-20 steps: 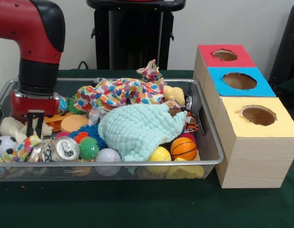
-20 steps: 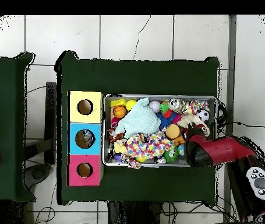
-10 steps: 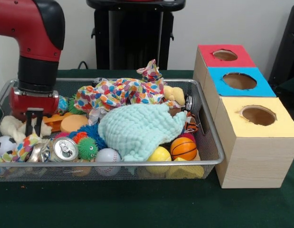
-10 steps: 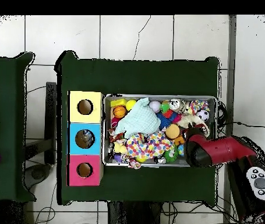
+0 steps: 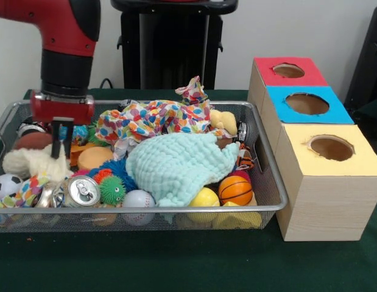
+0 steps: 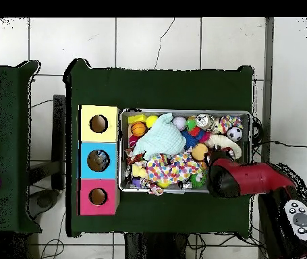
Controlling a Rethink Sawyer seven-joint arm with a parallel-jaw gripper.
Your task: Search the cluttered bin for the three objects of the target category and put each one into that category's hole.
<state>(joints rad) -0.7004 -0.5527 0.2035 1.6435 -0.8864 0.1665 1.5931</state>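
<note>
Surface: table (image 5: 176,267) covered in dark green cloth; in the overhead view it stands on a floor (image 6: 156,40) of pale tiles with dark joints.

Room: light wall (image 5: 285,27) behind; a black stand (image 5: 173,45) rises at the far side of the table.

Wire mesh bin (image 5: 270,201), left and centre of the table, filled with clutter:
- mint green cloth (image 5: 179,164), centre, heaped over other items;
- multicoloured spotted cloth (image 5: 155,118), far side of the mint cloth;
- small basketball (image 5: 235,190) and yellow ball (image 5: 204,198), near right corner;
- baseball (image 5: 138,199), spiky green ball (image 5: 114,190) and drink can (image 5: 83,190), along the near edge;
- soccer ball (image 5: 5,185), near left corner;
- cream plush toy (image 5: 31,161), left end.

Sorting boxes, just right of the bin, in a row: yellow box (image 5: 328,182) nearest, blue box (image 5: 305,104) in the middle, red box (image 5: 287,70) farthest; each has a round hole on top.

Gripper (image 5: 62,143): on the red arm, over the bin's left end, its dark fingers close together at the cream plush toy. Whether it grips the toy cannot be told.
</note>
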